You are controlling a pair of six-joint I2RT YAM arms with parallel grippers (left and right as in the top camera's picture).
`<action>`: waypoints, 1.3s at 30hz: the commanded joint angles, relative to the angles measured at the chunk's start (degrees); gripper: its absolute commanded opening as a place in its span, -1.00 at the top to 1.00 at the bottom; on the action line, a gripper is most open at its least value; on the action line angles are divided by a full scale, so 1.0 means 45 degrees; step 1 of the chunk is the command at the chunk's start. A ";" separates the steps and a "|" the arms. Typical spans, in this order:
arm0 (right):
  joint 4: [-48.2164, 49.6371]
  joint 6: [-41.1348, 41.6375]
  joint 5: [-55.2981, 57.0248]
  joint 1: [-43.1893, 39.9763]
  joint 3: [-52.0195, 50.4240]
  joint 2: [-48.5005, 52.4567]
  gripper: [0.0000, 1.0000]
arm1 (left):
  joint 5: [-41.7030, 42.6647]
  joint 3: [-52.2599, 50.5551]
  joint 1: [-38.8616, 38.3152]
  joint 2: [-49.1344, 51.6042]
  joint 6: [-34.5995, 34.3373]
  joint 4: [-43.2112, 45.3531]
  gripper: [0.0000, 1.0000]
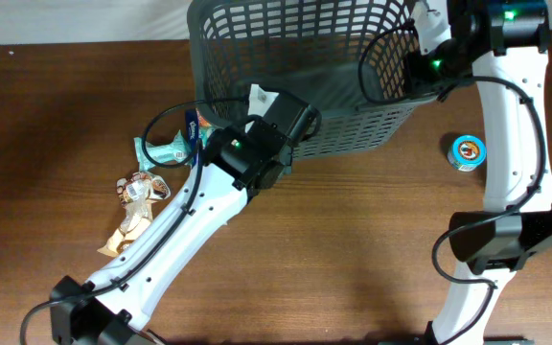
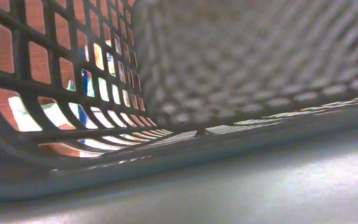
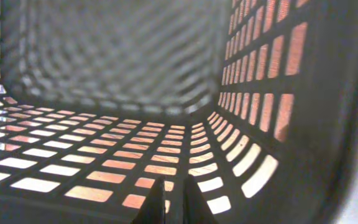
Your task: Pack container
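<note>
Overhead, the container (image 1: 353,125) stands at the table's (image 1: 353,240) far edge, with the clenched left gripper (image 1: 266,105) reaching over its near wall and the right gripper (image 1: 418,65) at its right rim. Left wrist: lattice wall and solid floor, seen from inside. Right wrist: fingers (image 3: 158,202) closed together against the slotted wall.

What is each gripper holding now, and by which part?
Both appear shut on the basket: left gripper on its near rim, right gripper on its right wall. Contact itself is hidden.
</note>
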 commanded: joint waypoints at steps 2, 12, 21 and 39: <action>-0.0117 0.0058 0.0277 0.0350 -0.0078 -0.0024 0.93 | -0.0427 0.0248 0.0549 0.0039 -0.0058 0.0019 0.97; -0.0427 0.0107 0.0359 0.0374 -0.0078 -0.0029 0.92 | -0.0432 0.0248 0.1088 0.0039 -0.0053 0.0058 0.97; -0.0529 0.0112 0.0364 0.0374 -0.0078 -0.0029 0.92 | -0.0466 0.0248 0.1083 0.0039 -0.0005 0.0238 0.96; -0.0272 0.0102 0.0238 0.0374 -0.0063 -0.0034 -0.47 | -0.0457 0.0248 0.1083 0.0039 0.0044 0.0238 -0.40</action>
